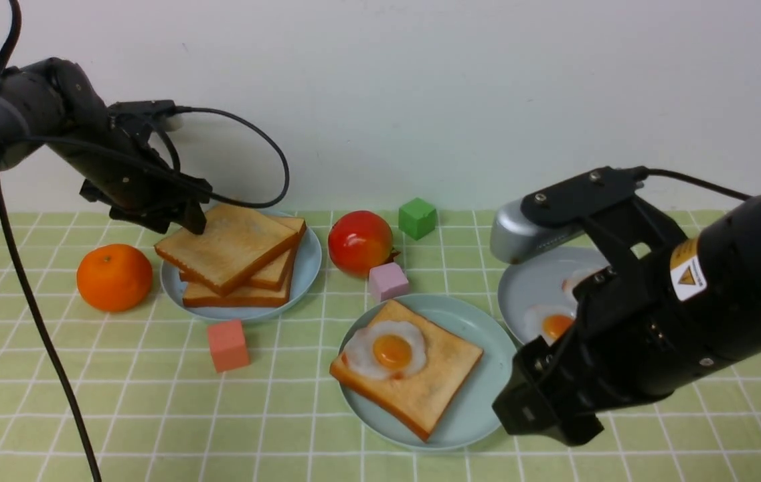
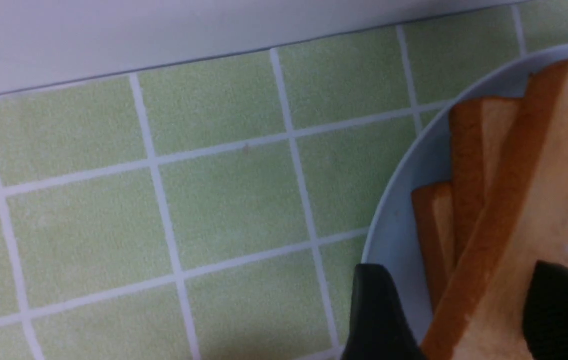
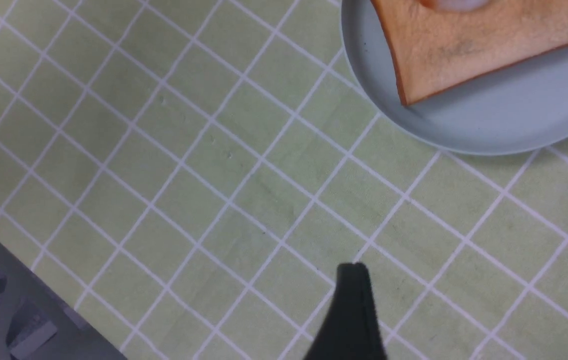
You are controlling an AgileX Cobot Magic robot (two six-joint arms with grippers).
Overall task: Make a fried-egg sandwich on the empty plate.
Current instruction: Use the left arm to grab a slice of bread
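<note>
Toward the upper left of the frame, the left pincer (image 1: pixel 177 219) reaches down to a light-blue plate (image 1: pixel 308 268) of plain toast. Its jaws stand apart, one finger beyond the edge of the top toast slice (image 1: pixel 227 244) and the other over its face, with nothing clamped between them. That slice lies askew across the other toast slices (image 1: pixel 233 295), near an orange (image 1: pixel 114 278).

Lower down, just right of centre, is the empty plate of the task, now a mint-teal plate (image 1: pixel 480 408) bearing the start of the fried-egg sandwich: a bottom toast slice (image 1: pixel 440 361) with a fried egg (image 1: pixel 392 351) on its upper-left part, uncovered on top.

At the right of the frame, the right pincer (image 1: pixel 547 418) hangs wide open and empty above the table (image 1: pixel 273 428), partly hiding a greyish-blue plate (image 1: pixel 521 288) with more fried eggs (image 1: pixel 556 326). Around the middle sit a red fruit (image 1: pixel 359 242), a green block (image 1: pixel 418 219) and a pink block (image 1: pixel 388 281); a coral block (image 1: pixel 227 345) stands farther left.
</note>
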